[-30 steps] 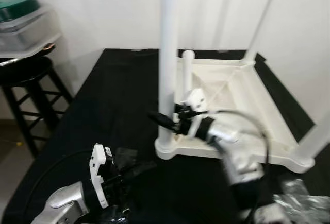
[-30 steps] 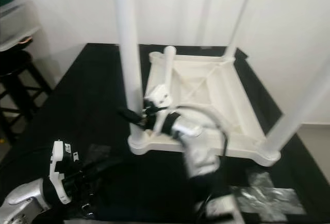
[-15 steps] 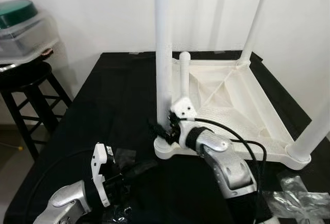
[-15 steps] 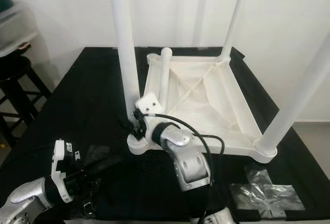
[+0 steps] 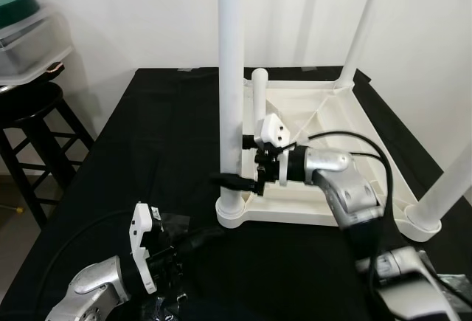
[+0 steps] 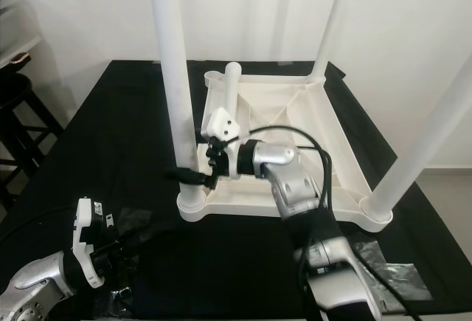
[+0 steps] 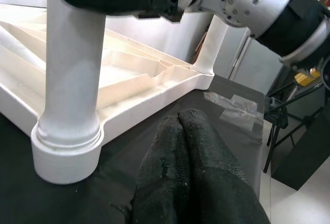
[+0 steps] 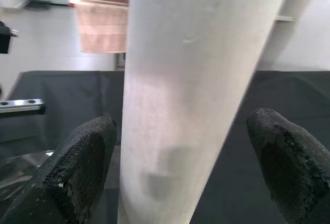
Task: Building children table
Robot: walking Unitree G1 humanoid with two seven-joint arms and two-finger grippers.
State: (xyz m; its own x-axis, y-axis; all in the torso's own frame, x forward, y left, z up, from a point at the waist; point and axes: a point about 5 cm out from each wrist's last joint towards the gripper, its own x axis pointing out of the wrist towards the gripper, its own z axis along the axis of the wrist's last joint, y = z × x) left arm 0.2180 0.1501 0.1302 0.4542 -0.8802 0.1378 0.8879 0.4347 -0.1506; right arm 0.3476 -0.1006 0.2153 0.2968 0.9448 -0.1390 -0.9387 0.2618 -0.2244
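My right gripper, jaws wide, straddles the upright table leg at the upturned children's table's seven-o'clock corner on the desk, while my left gripper, jaws closed, waits nearby.

One upturned white tabletop lay on one black table. Three white legs stood upright in it: at seven, twelve and four o'clock. A fourth leg lay loose. At ten o'clock stood one stool bearing one lidded container.
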